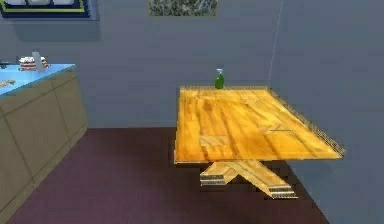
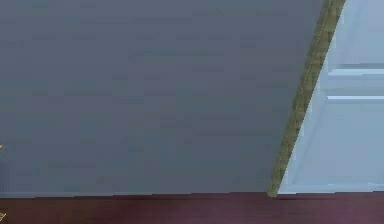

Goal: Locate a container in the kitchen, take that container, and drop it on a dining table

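Grey-blue wall [image 2: 150, 95] across most of view, dark red-brown floor [image 2: 160, 210] as strip along bottom, white panelled door [image 2: 352, 120] at right, mottled olive-brown frame [image 2: 302, 105] along door's left edge, tan sliver [image 2: 3, 214] at lower left edge, unidentified.

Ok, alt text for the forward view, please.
A wooden table stands on a dark red floor near a grey-blue wall, a small green bottle at its far edge. At the left, a beige counter with a light blue top carries small items.

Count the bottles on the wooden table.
1: a green bottle stands at the far edge of the wooden table, by the wall. Nothing on the tabletop could hide another.
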